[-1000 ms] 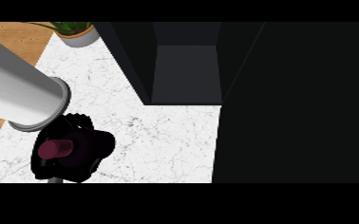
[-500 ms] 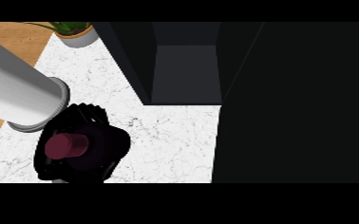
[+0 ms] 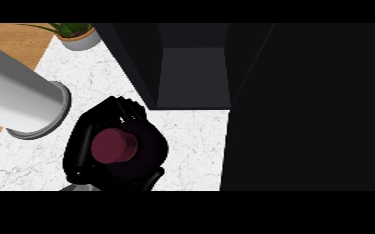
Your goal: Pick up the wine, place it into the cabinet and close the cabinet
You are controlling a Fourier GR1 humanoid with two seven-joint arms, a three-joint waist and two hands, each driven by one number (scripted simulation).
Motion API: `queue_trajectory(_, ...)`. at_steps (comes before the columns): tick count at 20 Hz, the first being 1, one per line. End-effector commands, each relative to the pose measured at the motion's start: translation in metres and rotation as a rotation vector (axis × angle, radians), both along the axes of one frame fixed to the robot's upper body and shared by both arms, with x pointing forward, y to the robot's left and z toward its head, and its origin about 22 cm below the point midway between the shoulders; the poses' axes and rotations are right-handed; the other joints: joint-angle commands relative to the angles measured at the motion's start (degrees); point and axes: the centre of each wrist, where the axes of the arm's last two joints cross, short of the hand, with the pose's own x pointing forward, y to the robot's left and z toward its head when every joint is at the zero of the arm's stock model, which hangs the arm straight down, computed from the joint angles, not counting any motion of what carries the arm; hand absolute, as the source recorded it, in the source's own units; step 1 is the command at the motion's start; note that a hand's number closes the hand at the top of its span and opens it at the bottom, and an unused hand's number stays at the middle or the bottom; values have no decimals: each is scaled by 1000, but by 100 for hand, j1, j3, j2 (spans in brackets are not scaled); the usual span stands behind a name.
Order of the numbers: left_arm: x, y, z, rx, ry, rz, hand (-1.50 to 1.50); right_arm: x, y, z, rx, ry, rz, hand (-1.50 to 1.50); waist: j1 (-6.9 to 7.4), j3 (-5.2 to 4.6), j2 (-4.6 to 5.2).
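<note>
Head view, one left hand [image 3: 88, 146] curled round one wine [image 3: 113, 145], one open cabinet [image 3: 194, 74].

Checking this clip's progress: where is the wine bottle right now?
In the head view the wine bottle is at lower left, held in the left hand above the white counter, in front of the open cabinet.

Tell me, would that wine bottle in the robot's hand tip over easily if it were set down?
Probably, somewhat. The wine bottle shows only its dark red top from above, inside the curled left hand, so it seems upright and likely tall for its base. It looks rigid, not floppy. The marble counter looks smooth and flat, so it might slide when nudged.
</note>
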Motion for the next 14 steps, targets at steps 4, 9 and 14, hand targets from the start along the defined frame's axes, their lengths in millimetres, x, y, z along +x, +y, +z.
queue_trajectory(4,5,-41,38,-27,20,-43,150,-17,-1,12,63,-34,71,-150,-4,0,1)
queue_trajectory(9,25,-80,40,-12,7,11,150,-14,3,10,61,-38,64,-150,-17,-3,11)
queue_trajectory(14,29,-90,39,-3,25,35,150,-21,-5,8,48,-22,50,-150,-8,-2,8)
